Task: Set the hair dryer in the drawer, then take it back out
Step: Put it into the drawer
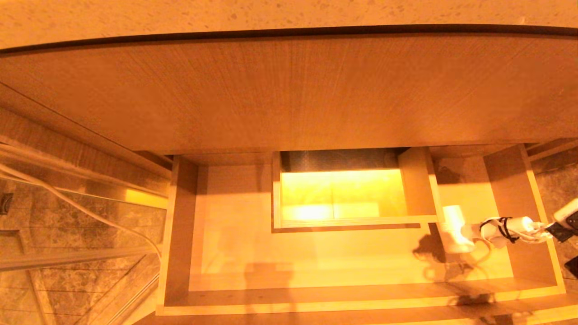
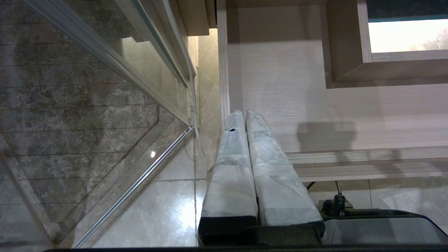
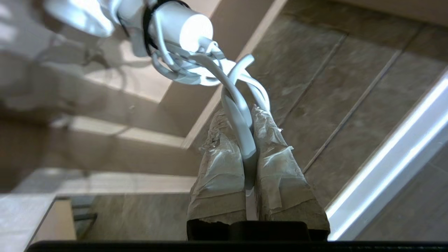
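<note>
One loop of the hair dryer (image 1: 456, 230)'s cord (image 3: 238, 115), pinched in the right gripper (image 3: 249, 147), dangles it over the open drawer (image 1: 361, 295).

**Cut off and blurred**

The right claw (image 1: 557, 231) is running off the head view's right edge, only its tip showing. In the right wrist view, the small white hair dryer (image 3: 175, 24) is blurring and its barrel is crossing the picture's edge.
</note>
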### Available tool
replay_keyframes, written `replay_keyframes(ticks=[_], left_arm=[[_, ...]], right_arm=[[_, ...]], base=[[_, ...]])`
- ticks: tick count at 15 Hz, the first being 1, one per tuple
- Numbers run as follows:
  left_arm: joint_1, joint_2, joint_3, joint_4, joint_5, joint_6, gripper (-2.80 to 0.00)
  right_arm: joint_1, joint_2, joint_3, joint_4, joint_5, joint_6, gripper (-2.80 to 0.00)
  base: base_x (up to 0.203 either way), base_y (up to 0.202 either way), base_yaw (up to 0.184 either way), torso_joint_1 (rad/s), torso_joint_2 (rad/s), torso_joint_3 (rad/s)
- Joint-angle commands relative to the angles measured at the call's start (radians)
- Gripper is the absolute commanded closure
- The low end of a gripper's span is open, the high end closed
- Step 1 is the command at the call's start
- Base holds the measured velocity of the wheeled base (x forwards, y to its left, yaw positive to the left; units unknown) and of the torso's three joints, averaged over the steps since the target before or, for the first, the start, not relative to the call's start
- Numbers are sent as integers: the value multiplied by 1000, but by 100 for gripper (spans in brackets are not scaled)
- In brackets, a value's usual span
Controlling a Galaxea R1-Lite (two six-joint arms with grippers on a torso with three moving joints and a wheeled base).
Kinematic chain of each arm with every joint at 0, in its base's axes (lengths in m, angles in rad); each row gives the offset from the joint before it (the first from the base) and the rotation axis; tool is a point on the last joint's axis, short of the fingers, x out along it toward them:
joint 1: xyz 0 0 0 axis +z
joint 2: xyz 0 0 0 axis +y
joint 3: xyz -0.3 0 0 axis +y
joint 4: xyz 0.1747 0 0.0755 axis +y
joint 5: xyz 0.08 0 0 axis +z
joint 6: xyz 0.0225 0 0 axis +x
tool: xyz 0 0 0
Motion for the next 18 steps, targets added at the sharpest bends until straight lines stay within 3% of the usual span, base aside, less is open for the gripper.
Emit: replay_keyframes(ticks=[1, 18], left_arm=[[0, 0, 0, 0, 0, -1, 0], [0, 0, 0, 0, 0, -1, 0]], right_arm=[[9, -9, 25, -7, -1, -5, 0], [31, 34, 52, -3, -1, 26, 0]], base=[[0, 0, 0, 0, 0, 0], [0, 0, 0, 0, 0, 0]])
